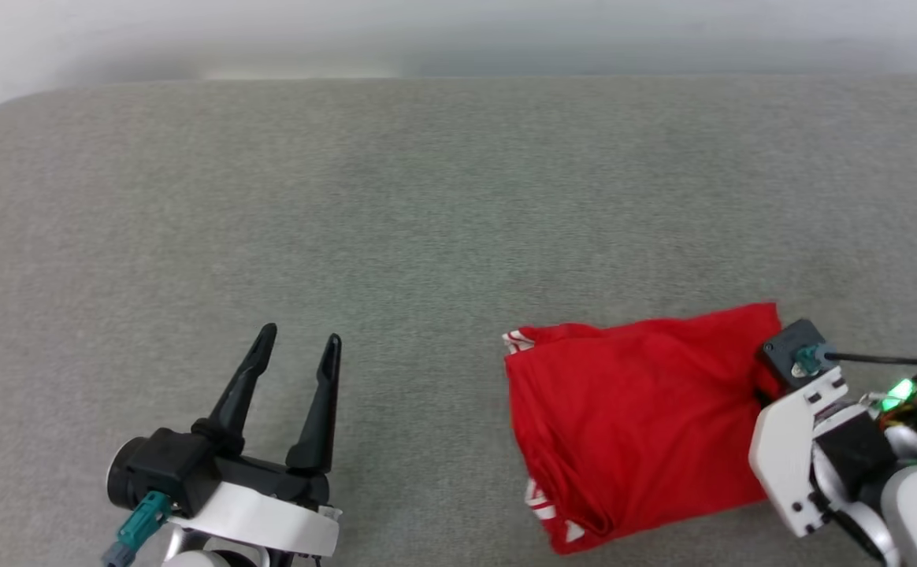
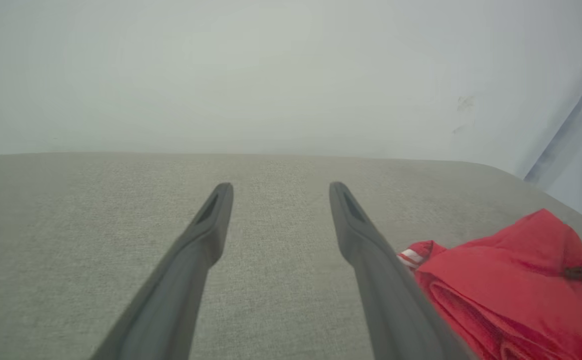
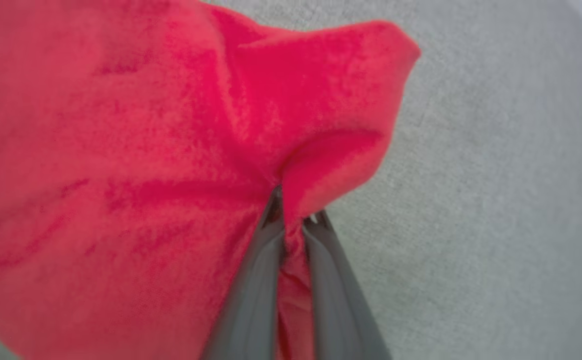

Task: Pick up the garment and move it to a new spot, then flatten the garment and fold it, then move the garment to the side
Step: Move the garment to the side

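The right tool (image 3: 296, 207) has its two fingers closed together on a pinch of red cloth, and a small fold of the shirt (image 3: 121, 150) puckers up just above the fingertips. In the head view that arm's wrist sits over the shirt's right edge. The shirt (image 1: 632, 409) lies folded into a rough rectangle on the grey surface (image 1: 427, 197), at the lower right of that view, with bits of striped white trim showing at its left corners. The left tool (image 1: 301, 333) rests well apart from it on the left, its fingers spread and holding nothing. From its own camera the shirt (image 2: 496, 280) lies just beyond its right finger.

The folding looks done, so the step in hand is probably moving the shirt aside. The pinch takes only a little cloth near one edge, and I cannot tell how many layers it holds. If it has only the top layer, a pull would peel the fold open rather than move the stack. The textured surface could also drag on the bottom layer and bunch the bundle, and the small bite could slip free.
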Available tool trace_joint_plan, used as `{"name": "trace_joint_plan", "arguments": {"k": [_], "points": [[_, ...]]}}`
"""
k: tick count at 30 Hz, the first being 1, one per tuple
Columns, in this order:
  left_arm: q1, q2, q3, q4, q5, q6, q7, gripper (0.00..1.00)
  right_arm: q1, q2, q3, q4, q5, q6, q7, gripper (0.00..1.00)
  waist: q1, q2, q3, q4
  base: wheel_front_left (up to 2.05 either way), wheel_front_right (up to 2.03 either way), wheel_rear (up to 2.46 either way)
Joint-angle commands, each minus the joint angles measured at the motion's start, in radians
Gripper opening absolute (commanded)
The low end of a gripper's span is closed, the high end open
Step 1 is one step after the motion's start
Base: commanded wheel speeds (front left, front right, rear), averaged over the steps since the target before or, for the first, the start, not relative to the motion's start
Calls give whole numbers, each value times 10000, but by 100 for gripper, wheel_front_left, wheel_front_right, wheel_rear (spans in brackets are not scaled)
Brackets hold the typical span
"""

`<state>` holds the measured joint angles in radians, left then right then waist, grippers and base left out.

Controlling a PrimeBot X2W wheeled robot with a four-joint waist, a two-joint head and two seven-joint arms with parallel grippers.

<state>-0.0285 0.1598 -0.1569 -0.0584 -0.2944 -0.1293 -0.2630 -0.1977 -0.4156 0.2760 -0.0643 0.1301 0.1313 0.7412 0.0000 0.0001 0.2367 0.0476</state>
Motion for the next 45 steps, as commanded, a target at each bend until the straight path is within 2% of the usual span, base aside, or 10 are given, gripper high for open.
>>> {"name": "trace_joint_plan", "arguments": {"k": [1, 5, 7, 11, 15, 28, 34, 43, 44, 45], "points": [[-110, 15, -86, -30, 26, -14, -20, 100, -287, -380, 143, -149, -154, -14, 50, 0, 0, -1, 7, -448, 0, 0, 0], [-349, -120, -445, -139, -214, -14, -20, 100, -925, -1751, 681, -493, -483, -11, 130, 0, 0, -1, 278, -1113, 0, 0, 0], [-605, 8, -801, -216, -174, -14, -20, 100, -1348, -2469, 848, -523, -573, -9, 72, 0, 0, -1, 622, -1606, 0, 0, 0], [-1147, 162, -1235, -477, -115, -14, -20, 100, -1834, -3254, 546, -373, -627, -12, -56, 0, 0, -1, 1211, -2146, 0, 0, 0], [-1707, 400, -1542, -685, 17, -14, -20, 100, -2120, -3659, 44, 98, -725, -9, -435, 0, 0, -1, 1886, -2524, 0, 0, 0], [-2855, 1140, -1944, -1398, 191, -14, -20, 100, -2799, -4459, -2117, 2705, -1373, -14, -2278, 0, 0, -1, 3797, -2812, 0, 0, 0], [-3147, 1420, -2005, -1578, 209, -14, -20, 100, -3068, -4385, -3222, 3918, -1773, -14, -3298, 0, 0, -1, 4369, -2694, 0, 0, 0], [-3257, 1617, -2027, -1554, 191, -1, -17, 100, -3591, -3801, -4032, 4904, -2516, -14, -4155, 0, 0, -1, 4706, -2457, 0, 0, 0], [-3253, 1604, -2025, -1535, 182, -1, -17, 100, -3627, -3731, -4104, 4921, -2635, -14, -4233, 9, 0, -1, 4681, -2428, 0, 0, 0], [-3239, 1586, -2021, -1514, 171, -1, -17, 100, -3670, -3656, -4155, 4915, -2713, -12, -4287, 85, 0, -1, 4644, -2404, 0, 0, 0]]}}
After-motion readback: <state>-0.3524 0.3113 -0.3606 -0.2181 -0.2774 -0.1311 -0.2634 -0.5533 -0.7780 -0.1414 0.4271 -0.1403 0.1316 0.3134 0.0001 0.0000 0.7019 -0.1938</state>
